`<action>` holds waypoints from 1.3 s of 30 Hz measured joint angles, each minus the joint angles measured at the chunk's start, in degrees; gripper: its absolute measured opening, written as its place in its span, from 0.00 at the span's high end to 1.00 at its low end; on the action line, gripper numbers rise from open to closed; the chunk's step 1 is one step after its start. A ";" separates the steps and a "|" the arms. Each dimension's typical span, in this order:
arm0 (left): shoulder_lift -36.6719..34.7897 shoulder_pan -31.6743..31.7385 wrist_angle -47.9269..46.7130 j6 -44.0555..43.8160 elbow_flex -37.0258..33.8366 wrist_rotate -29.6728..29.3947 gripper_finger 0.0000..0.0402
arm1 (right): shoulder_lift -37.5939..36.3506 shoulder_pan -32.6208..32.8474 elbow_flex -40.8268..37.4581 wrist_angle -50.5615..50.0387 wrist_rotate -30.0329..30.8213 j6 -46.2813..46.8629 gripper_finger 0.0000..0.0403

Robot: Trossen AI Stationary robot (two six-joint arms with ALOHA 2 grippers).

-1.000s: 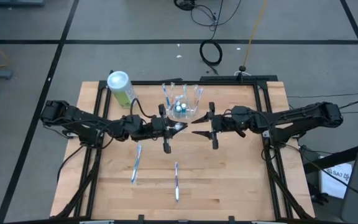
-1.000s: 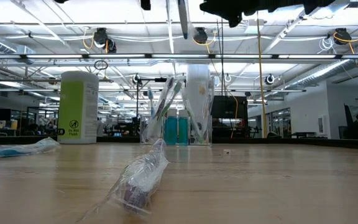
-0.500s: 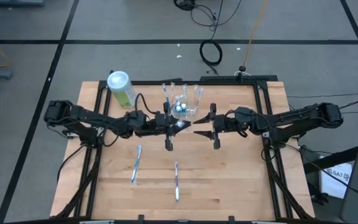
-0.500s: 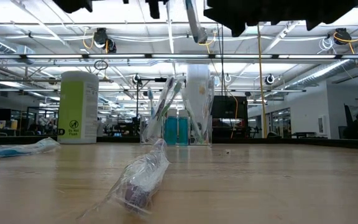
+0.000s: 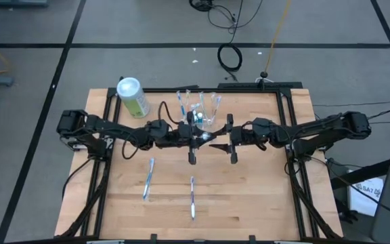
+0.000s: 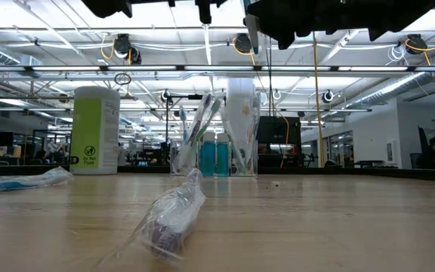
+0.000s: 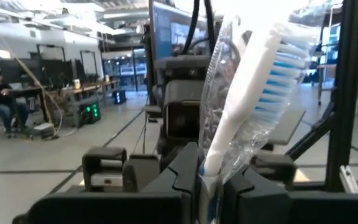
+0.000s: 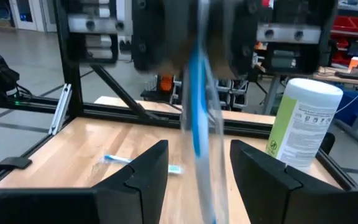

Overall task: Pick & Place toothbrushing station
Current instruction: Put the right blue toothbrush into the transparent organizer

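My left gripper (image 5: pixel 199 139) is shut on a toothbrush in a clear wrapper (image 7: pixel 247 99), high above the middle of the table. The white head with blue bristles stands above the fingers, and the blue handle (image 8: pixel 196 118) hangs below them. My right gripper (image 5: pixel 214 141) faces it, open. Its fingers stand on either side of the wrapper's lower part (image 8: pixel 210 186) without touching. The toothbrushing station (image 5: pixel 200 112), a clear holder with brushes upright in it (image 6: pixel 217 143), stands on the table just behind both grippers. My left gripper pinches the wrapped toothbrush between its two fingers at the white stem just below the head (image 7: pixel 207 175). The fingers come level from the table's left and lie across the brush. The brush stands nearly upright, slightly tilted, lifted clear of the table.
A green-and-white canister (image 5: pixel 133 96) stands at the far left of the table. Two more wrapped toothbrushes lie flat on the near half (image 5: pixel 147 178) (image 5: pixel 192 197). A black frame (image 5: pixel 286 129) borders the table.
My left gripper has carried the wrapped toothbrush toward the table's right, closer to my right gripper. The brush stays clear of the table and roughly upright. My right gripper has sunk a little.
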 joint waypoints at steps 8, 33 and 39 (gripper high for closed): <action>0.40 0.21 -1.41 0.06 0.75 0.01 0.97 | 0.57 -0.61 0.01 0.32 0.30 -0.02 0.61; 0.40 1.14 -1.94 -1.53 0.70 -0.59 0.92 | 0.57 -0.62 0.01 5.01 -0.46 -3.15 0.90; 0.40 1.16 -2.16 -1.20 0.68 -0.61 0.97 | 0.57 -0.62 0.01 5.03 -0.31 -3.69 0.96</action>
